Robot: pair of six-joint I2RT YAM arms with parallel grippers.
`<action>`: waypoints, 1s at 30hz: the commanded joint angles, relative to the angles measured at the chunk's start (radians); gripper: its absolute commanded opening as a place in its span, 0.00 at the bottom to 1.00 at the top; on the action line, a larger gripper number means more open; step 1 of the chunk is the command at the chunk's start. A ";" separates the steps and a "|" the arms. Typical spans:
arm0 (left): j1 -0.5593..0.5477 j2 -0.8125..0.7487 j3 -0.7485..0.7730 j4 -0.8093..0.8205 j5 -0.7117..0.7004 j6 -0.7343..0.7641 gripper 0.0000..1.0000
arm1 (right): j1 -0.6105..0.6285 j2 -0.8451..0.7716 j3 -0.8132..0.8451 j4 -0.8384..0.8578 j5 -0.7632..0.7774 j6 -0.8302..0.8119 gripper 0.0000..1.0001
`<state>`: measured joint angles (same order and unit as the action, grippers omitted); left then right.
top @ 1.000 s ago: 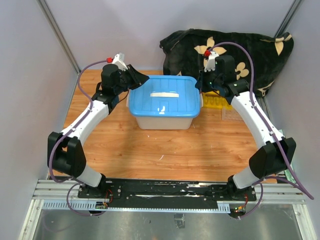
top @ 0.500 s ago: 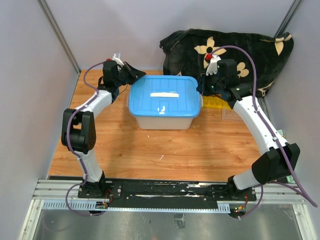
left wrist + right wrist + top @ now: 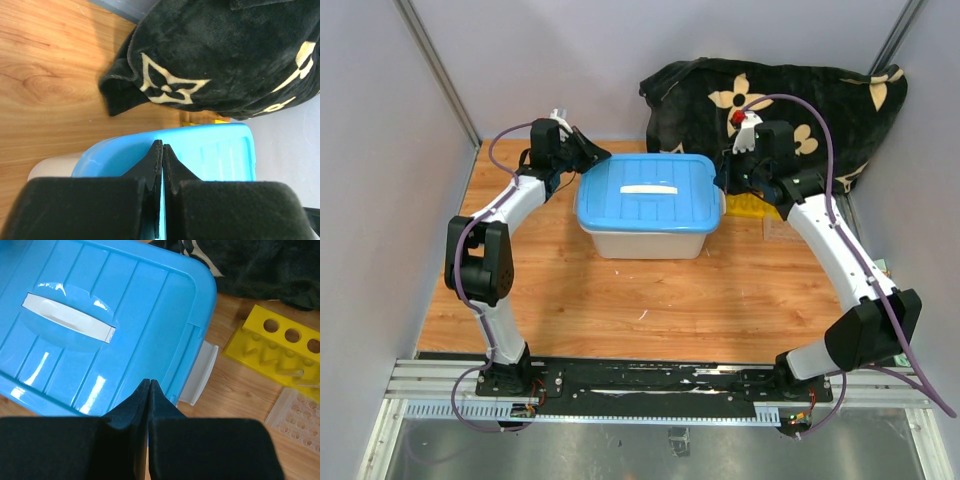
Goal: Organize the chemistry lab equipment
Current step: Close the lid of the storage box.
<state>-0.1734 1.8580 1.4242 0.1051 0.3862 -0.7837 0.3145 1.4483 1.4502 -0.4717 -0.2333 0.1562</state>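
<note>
The yellow holed tube rack [image 3: 750, 207] [image 3: 280, 347] lies on the wooden table just right of the tub, with the clear plastic rack [image 3: 782, 228] [image 3: 300, 415] beside it. My left gripper [image 3: 596, 156] [image 3: 160, 145] is shut and empty, its tips over the blue lid's far left corner. My right gripper [image 3: 724, 180] [image 3: 150, 382] is also shut and empty, hanging over the lid's right edge near the white latch [image 3: 200, 372]. No tubes, beakers, tongs or rods show.
A white plastic tub with a blue lid [image 3: 645, 195] [image 3: 100, 325] [image 3: 220, 150] stands mid-table between the two grippers. A black flowered cloth [image 3: 770, 95] [image 3: 225, 60] is heaped at the back right. Grey walls close in on both sides.
My left gripper's fingers have closed, and the left arm has moved, its elbow swinging in toward the middle. The right arm has shifted slightly.
</note>
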 commanded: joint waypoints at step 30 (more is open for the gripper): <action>0.000 -0.088 -0.057 -0.098 -0.062 0.109 0.00 | -0.008 0.155 -0.232 0.384 -0.628 0.378 0.01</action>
<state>-0.1734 1.8137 1.3926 0.0708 0.3088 -0.6994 0.3134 1.5894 1.1831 -0.0502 -0.8227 0.5560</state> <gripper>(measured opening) 0.009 0.008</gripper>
